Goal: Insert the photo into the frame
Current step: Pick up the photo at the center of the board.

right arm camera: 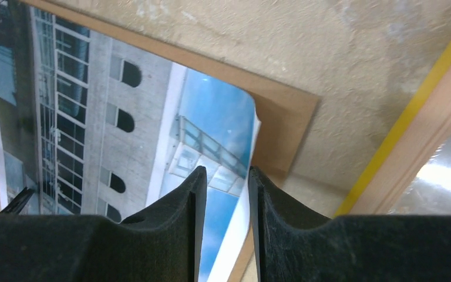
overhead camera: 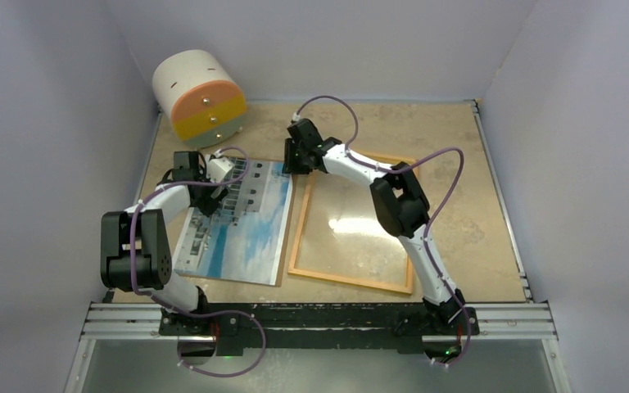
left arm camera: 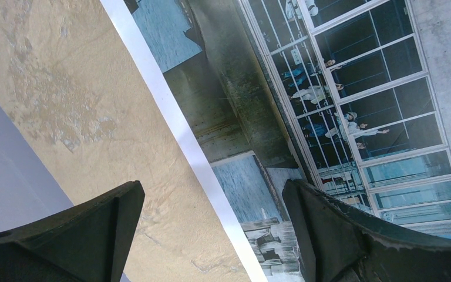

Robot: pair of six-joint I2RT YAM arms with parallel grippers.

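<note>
The photo [overhead camera: 242, 225] lies picture-up on a brown backing board [overhead camera: 288, 233], left of centre. The frame [overhead camera: 352, 277] lies to its right, wood-coloured back rim up, glass inside. My left gripper [overhead camera: 205, 184] is wide open low over the photo's left white border [left arm camera: 170, 111]; one finger is over the table, the other over the print [left arm camera: 329, 88]. My right gripper [overhead camera: 293, 164] is at the photo's far right corner. In the right wrist view its fingers [right arm camera: 226, 173] stand narrowly apart, straddling the photo's [right arm camera: 123, 117] right edge, whose corner curls up off the board [right arm camera: 288, 111]. The frame's rim [right arm camera: 440, 111] shows at right.
A white drum with orange and yellow bands [overhead camera: 201, 97] lies at the back left, close to the left arm. Grey walls enclose the beige table [overhead camera: 426, 131] on three sides. A metal rail [overhead camera: 336, 315] runs along the near edge.
</note>
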